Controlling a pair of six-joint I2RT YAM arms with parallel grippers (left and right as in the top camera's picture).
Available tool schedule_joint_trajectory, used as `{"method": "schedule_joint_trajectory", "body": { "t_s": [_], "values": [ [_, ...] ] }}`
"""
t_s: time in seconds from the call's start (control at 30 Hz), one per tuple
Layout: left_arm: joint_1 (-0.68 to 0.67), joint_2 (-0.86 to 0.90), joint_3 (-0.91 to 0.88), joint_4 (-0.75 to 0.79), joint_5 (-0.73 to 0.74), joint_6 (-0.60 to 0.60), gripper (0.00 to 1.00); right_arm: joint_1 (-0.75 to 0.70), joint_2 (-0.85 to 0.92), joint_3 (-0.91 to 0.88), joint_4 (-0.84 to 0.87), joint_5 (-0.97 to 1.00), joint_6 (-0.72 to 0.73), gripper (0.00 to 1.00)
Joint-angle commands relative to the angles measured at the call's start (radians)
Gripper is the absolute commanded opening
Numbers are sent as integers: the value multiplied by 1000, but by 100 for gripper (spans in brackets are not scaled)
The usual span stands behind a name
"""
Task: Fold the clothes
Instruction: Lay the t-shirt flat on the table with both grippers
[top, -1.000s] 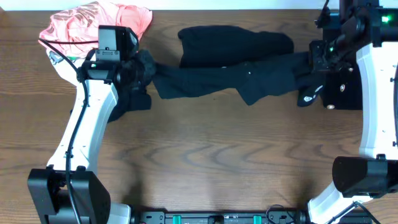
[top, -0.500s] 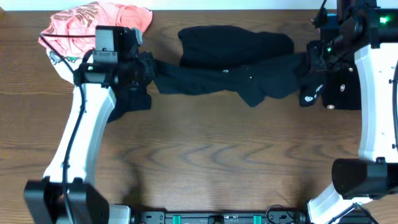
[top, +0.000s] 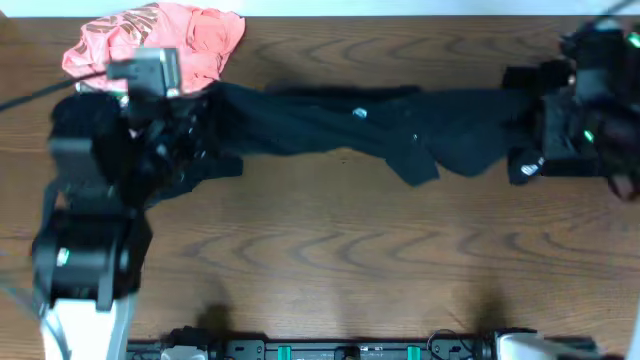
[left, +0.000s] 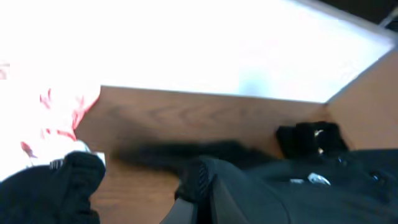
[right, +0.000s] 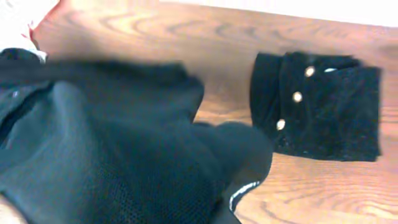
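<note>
A black T-shirt with a small white logo hangs stretched in a long band across the back of the table. My left gripper is shut on its left end, and black fabric bunches round the dark fingers in the left wrist view. My right gripper is shut on the right end. In the right wrist view the black T-shirt covers that gripper's fingers completely. Both arms look motion-blurred from overhead.
A coral-pink garment lies bunched at the back left corner. A folded black garment with small white dots lies at the right, under my right arm. The table's back edge runs just behind the shirt.
Both arms have pulled apart, the left one leftward and the right one rightward. The black T-shirt, already held between them before, is now drawn out into one taut band.
</note>
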Motion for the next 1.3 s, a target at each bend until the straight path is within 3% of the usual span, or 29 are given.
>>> {"method": "schedule_joint_trajectory", "body": {
  "t_s": [0.0, 0.33, 0.67, 0.87, 1.27],
  "values": [
    [8, -93, 19, -19, -5, 16, 6, 3, -102, 14, -12, 40, 21, 1],
    [8, -311, 19, -68, 0, -21, 6, 3, -327, 27, -63, 71, 67, 1],
    [8, -421, 45, -66, 6, -63, 6, 3, -373, 144, -160, 76, 89, 1],
    [8, -385, 48, -56, 6, -63, 6, 3, -337, 148, -142, 90, 89, 1],
    [8, -115, 47, -49, 5, -43, 6, 3, -74, 140, -133, 66, 83, 1]
  ]
}}
